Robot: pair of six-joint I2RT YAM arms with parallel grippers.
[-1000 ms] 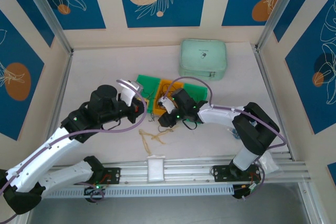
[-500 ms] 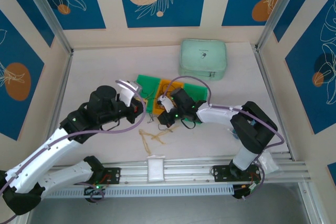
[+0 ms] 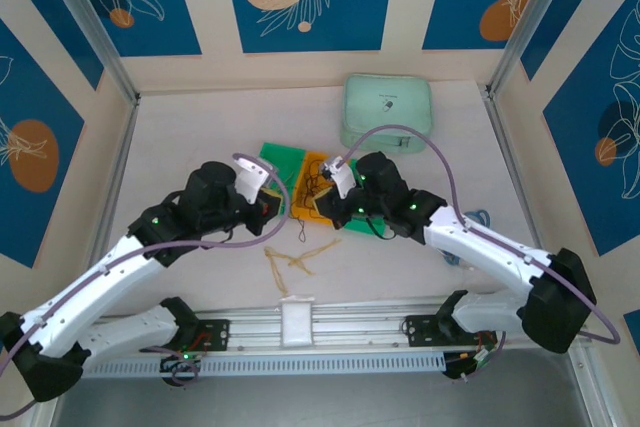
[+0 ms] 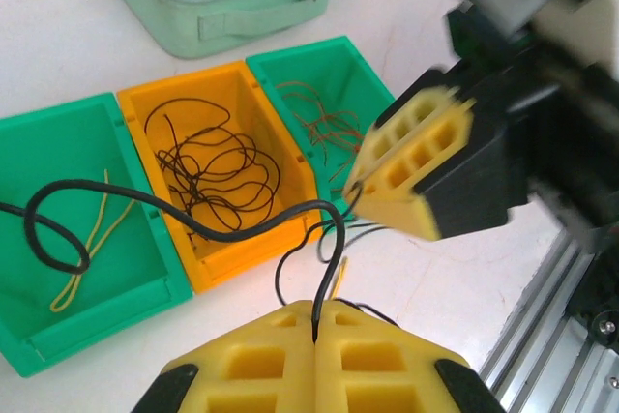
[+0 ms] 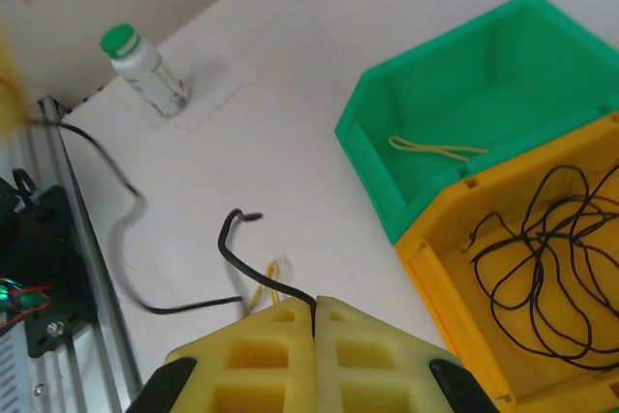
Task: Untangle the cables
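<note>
Currently the left gripper (image 4: 315, 314) and right gripper (image 5: 315, 307) each pinch one black cable (image 4: 222, 232), which trails across the orange bin (image 4: 184, 94). It is judged light, limp and springy. It is best held near its free ends.

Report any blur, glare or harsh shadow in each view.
Top external: even light, soft shadows, all sharp. Left wrist: the right gripper is smeared with blur, while the orange bin is crisp. Right wrist: sharp on the white bottle; no glare.

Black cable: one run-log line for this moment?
right gripper: shut on black cable | left gripper: shut on black cable | orange bin: black cables inside | yellow cables: on table
</note>
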